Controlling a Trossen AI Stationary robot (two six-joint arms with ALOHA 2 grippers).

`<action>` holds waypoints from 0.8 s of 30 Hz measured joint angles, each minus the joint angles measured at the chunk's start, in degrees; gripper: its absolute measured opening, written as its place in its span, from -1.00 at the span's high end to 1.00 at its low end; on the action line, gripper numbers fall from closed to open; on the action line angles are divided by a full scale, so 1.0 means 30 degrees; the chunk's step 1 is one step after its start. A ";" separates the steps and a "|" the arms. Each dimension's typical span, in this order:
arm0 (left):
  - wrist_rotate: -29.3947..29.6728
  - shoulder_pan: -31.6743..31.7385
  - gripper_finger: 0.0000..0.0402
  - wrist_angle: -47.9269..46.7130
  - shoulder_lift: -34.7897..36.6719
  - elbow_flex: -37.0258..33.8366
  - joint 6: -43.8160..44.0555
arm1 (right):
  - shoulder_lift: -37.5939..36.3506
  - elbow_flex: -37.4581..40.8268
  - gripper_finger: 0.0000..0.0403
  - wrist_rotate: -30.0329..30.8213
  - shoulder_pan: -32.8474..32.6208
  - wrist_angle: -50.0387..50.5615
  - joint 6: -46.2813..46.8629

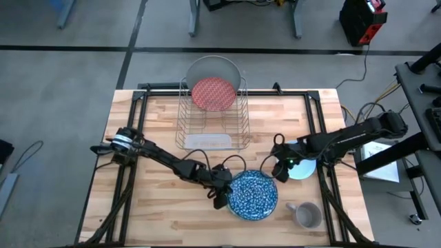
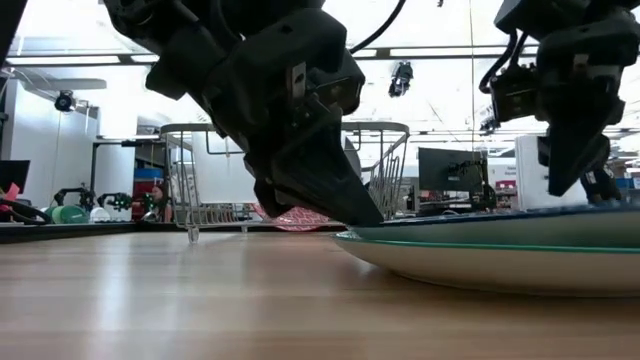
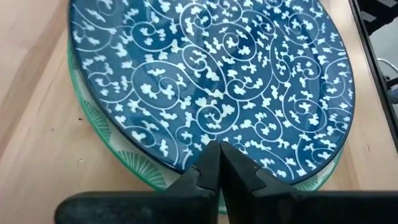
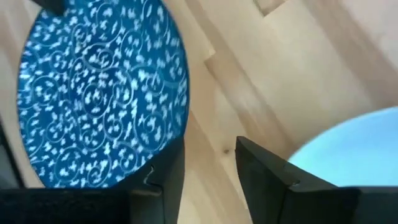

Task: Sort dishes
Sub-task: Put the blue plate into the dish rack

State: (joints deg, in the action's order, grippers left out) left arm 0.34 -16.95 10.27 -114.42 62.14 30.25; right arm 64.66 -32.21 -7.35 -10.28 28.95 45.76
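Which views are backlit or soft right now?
Low view: bright room behind leaves both arms as dark silhouettes above the blue speckled plate. Right wrist view: right gripper blurred up close. Left wrist view: plate pattern sharp, even light.

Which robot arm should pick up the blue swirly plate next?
Left. The left end effector is shut at the round blue patterned plate's rim; the right end effector hovers open between it and the light-blue plate.

Wire dish rack sits at twelve o'clock on the wooden tabletop, running from the far edge toward the centre. Down at five o'clock, a grey mug stands upright (handle pointing left). Beyond the tabletop at one o'clock, a red-and-black box rests on the floor.
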 joint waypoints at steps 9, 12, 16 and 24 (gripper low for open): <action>0.0073 -0.0007 1.00 0.1443 -0.0624 0.0014 0.0322 | 0.0628 0.0154 0.10 -0.0822 0.0007 -0.1455 -0.0188; 0.0073 -0.0007 1.00 0.1395 -0.0652 0.0014 0.0323 | 0.0569 0.0154 0.05 -0.1204 0.0051 -0.1705 -0.0225; 0.0146 -0.0007 1.00 0.1405 -0.0676 -0.0004 0.0345 | 0.0222 0.0154 0.00 -0.1219 0.0051 -0.1807 -0.0132; 0.0580 -0.0007 1.00 0.1512 -0.0676 -0.0004 0.0541 | 0.1154 0.0171 -0.03 -0.1389 0.0007 -0.2264 0.0095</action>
State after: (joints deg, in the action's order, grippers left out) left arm 2.08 -16.97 14.80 -116.44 62.13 31.88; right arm 68.12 -31.69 -11.51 -10.26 22.16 46.04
